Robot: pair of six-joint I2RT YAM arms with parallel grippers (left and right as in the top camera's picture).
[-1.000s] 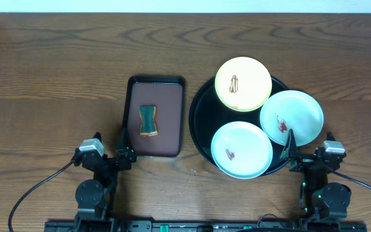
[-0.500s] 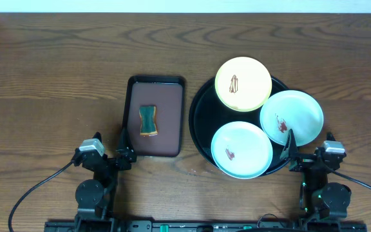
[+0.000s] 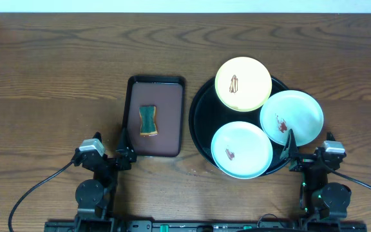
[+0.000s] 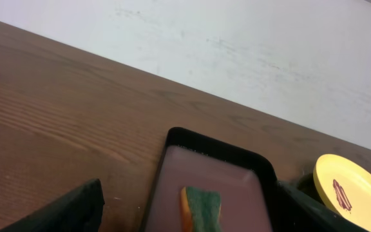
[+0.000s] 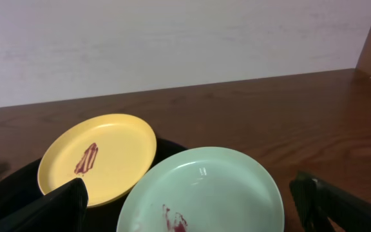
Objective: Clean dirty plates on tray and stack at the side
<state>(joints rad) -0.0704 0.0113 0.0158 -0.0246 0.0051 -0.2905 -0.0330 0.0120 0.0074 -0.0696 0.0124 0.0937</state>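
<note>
Three plates lie on the round black tray [image 3: 201, 122]: a pale yellow plate [image 3: 243, 84] at the back, a mint plate [image 3: 292, 117] at the right and a second mint plate [image 3: 241, 149] at the front. Each carries a red-brown smear. My right gripper [image 3: 309, 147] rests open at the table's near edge, just short of the right mint plate [image 5: 205, 187], with the yellow plate [image 5: 102, 158] beyond it. My left gripper [image 3: 108, 145] is open and empty in front of the brown tray.
A rectangular dark-brown tray [image 3: 166, 138] left of the black one holds a green and orange sponge [image 3: 148, 120]. The left wrist view shows that sponge [image 4: 201, 207] straight ahead between the fingers. Bare wooden table extends to the left and back.
</note>
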